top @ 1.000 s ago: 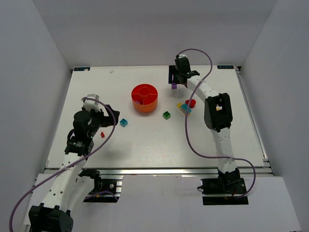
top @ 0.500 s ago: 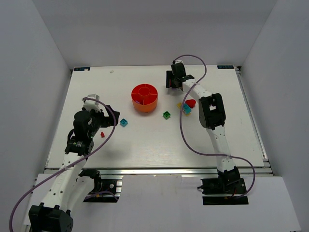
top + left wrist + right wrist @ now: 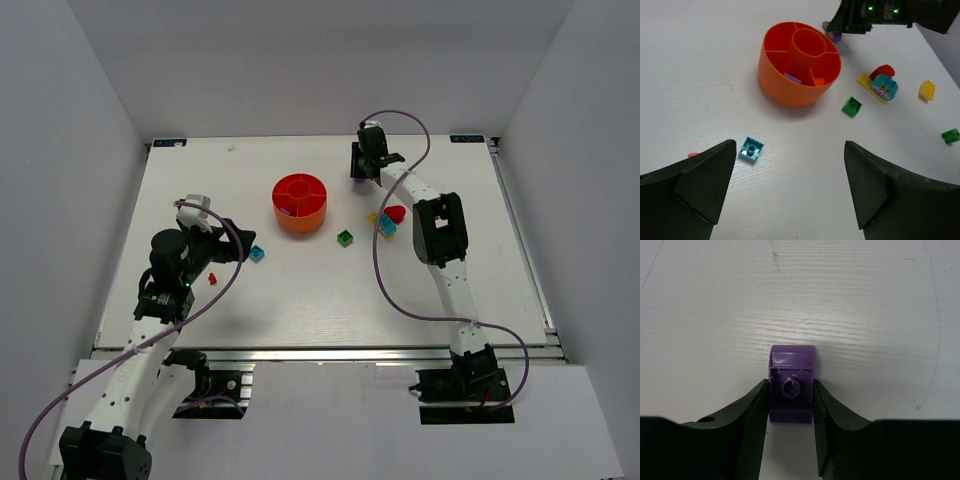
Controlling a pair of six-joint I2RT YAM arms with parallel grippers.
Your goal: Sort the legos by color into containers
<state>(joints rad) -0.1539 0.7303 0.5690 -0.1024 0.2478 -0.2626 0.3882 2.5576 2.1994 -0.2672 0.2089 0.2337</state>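
Legos lie scattered over the white table (image 3: 300, 310), and the one I care about now is the purple brick (image 3: 791, 385). It is a small glossy piece with 1 round stud facing my right wrist camera and a curved far edge. The right gripper (image 3: 791, 407) is clamped on it, and the 2 black fingers (image 3: 752, 415) press against its 2 sides with no gap. From that view I cannot tell whether the brick rests on the table or hangs just off it. In the top view this gripper sits at the far side of the table, beyond and to the right of the orange bowl (image 3: 298, 224), apart from it.

The bowl has wedge compartments around a central cup. 1 near wedge holds a purple piece (image 3: 792, 78), and the wedge to its right holds a red-orange piece (image 3: 819, 81).

The left gripper (image 3: 788, 165) is spread wide with nothing between its fingers, above the table on the near-left side of the bowl. A cyan brick (image 3: 751, 149) lies just beyond the finger on the left of the wrist view, and a tiny red piece (image 3: 212, 279) lies close beside that finger. Right of the bowl lie a green brick (image 3: 852, 106), a stuck-together cluster (image 3: 879, 85) of yellow, cyan and red, a yellow brick (image 3: 926, 90) and a second green brick (image 3: 950, 135).
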